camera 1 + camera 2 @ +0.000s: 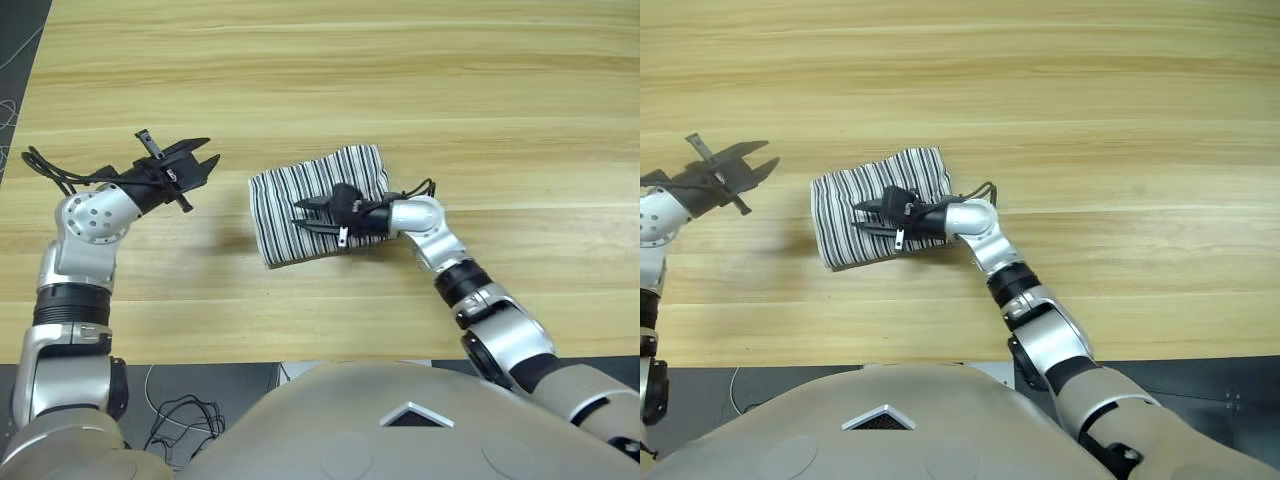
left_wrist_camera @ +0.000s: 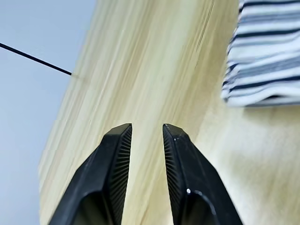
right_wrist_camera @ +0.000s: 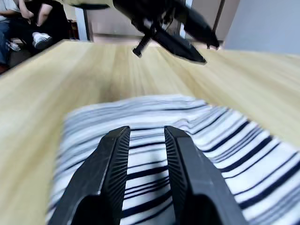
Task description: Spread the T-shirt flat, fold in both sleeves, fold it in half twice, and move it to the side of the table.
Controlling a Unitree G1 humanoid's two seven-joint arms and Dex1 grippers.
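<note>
At the far left, a strip of dark grey floor (image 1: 15,60) borders the light, pale-grained wooden table (image 1: 400,80). The left gripper (image 1: 208,155), a black two-fingered claw on a silver arm, is over bare wood near the table's left side and points toward the middle. Its ribbed fingers (image 2: 119,159) stand a little apart with nothing between them, and table grain shows through the gap in the left wrist view. There is a clear stretch of wood between this gripper and the cloth.

To its right, near the middle of the table, lies the black-and-white striped cotton T-shirt (image 1: 285,195). It is folded into a compact, roughly rectangular bundle that sits slightly askew on the wood, and its layered edge shows at the near left corner (image 2: 262,89).

Over the bundle is the right gripper (image 1: 300,215), a black claw like the other, reaching in from the right and pointing left across the stripes. Its fingers (image 3: 115,164) are parted by a narrow gap and hold no fabric, and the striped cloth shows between them. Whether the tips touch the cloth cannot be told.
</note>
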